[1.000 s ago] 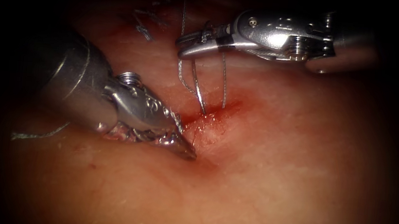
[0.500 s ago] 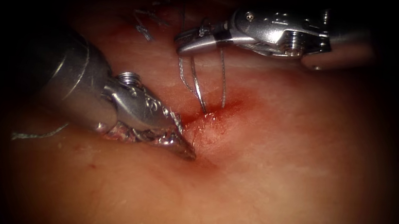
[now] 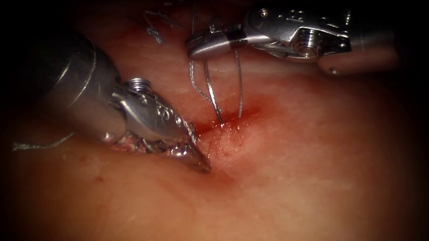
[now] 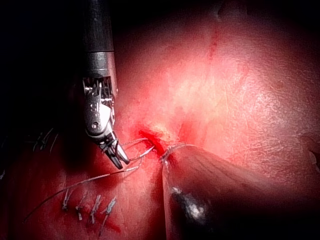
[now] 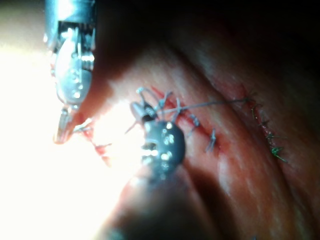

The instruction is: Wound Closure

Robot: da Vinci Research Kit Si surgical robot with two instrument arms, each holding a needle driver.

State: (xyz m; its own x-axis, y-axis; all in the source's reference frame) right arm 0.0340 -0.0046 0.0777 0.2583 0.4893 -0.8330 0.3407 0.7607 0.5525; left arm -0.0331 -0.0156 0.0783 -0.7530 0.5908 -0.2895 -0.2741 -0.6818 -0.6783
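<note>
Your right tool [image 3: 200, 48] has its jaws pinched on the needle [image 3: 212, 91]; one end runs down from the jaws into the cut [image 3: 224, 124] in the tissue [image 3: 297, 186]. Thread [image 3: 191, 76] hangs just beside those jaws. Your left tool [image 3: 198, 153] has its jaws shut, the tips pressing the tissue just left of the cut, holding nothing.

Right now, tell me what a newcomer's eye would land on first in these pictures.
First, the right tool, at the top of the endoscope view, jaws shut on the needle, which runs down into the red cut in the tissue. Next, the left tool, its jaws pressed on the tissue just left of the cut. Finished stitches sit behind.
</note>
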